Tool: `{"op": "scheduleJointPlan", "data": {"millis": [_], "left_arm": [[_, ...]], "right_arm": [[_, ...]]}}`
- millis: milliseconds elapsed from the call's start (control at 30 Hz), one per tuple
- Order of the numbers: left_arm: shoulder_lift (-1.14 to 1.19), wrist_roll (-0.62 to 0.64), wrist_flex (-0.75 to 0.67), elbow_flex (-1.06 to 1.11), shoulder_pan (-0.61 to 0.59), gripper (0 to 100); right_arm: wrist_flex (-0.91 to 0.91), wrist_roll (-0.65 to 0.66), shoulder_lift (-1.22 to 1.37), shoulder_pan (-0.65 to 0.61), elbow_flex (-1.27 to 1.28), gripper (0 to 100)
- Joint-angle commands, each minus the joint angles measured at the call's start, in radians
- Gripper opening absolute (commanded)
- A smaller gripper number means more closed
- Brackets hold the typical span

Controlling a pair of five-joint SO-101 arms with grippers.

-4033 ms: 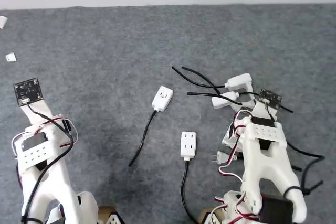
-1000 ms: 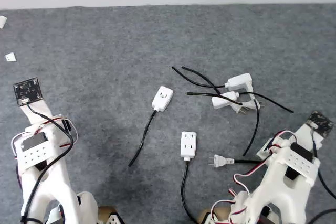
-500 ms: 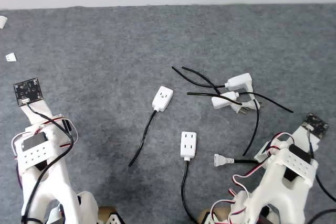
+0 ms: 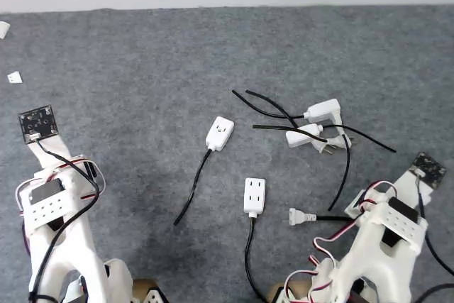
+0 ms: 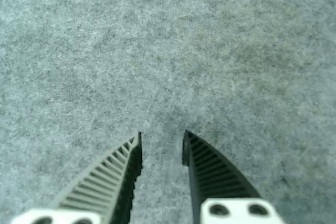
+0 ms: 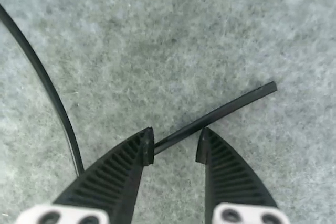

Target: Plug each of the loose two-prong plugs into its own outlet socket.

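Note:
Two white outlet sockets lie mid-table: one (image 4: pixel 220 133) farther back, one (image 4: pixel 254 195) nearer, each on a black cord. Two white plugs (image 4: pixel 323 111) (image 4: pixel 305 136) lie together at the back right among crossing black cords. A small two-prong plug (image 4: pixel 297 216) lies right of the nearer socket, prongs toward it. My right arm (image 4: pixel 386 235) stands at the front right. My right gripper (image 6: pixel 175 142) is open low over the carpet, a black cord's (image 6: pixel 226 108) loose end lying between its fingertips. My left gripper (image 5: pixel 161 140) is open over bare carpet, and its arm (image 4: pixel 50 204) stands at the front left.
Grey carpet (image 4: pixel 128 69) covers the table up to a pale wall at the back. Two small white scraps (image 4: pixel 14 76) (image 4: pixel 3 30) lie at the far left. A second black cord (image 6: pixel 42 77) curves past my right gripper.
My right arm has pulled back from over the plugs to the front right corner, uncovering the small plug and its cord. Over the last second it barely shifted. The left arm has not moved.

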Motion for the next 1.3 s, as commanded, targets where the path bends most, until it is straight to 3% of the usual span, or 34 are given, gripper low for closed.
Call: {"op": "scheduleJointPlan", "data": {"millis": [0, 133, 333, 633, 833, 1000, 1267], "left_arm": [[-0.012, -0.008, 0.006, -0.004, 0.005, 12], [-0.012, -0.008, 0.006, -0.004, 0.005, 12], [-0.012, -0.008, 0.008, -0.004, 0.005, 12], [-0.012, -0.008, 0.008, -0.004, 0.005, 12], [-0.012, -0.008, 0.008, -0.004, 0.005, 12], [-0.012, -0.008, 0.008, -0.004, 0.005, 12], [-0.012, -0.008, 0.008, -0.004, 0.005, 12]], "right_arm": [[0.015, -0.009, -0.019, 0.010, -0.008, 15.0], [0.013, -0.011, -0.019, 0.008, -0.009, 14.0], [-0.007, 0.006, -0.019, -0.018, -0.017, 0.6], [-0.004, 0.023, -0.019, -0.019, -0.018, 0.8], [0.110, 0.017, -0.030, -0.018, -0.061, 4.1], [0.059, -0.060, -0.019, 0.022, -0.052, 12.2], [-0.012, -0.083, -0.018, 0.101, -0.044, 12.1]]}}
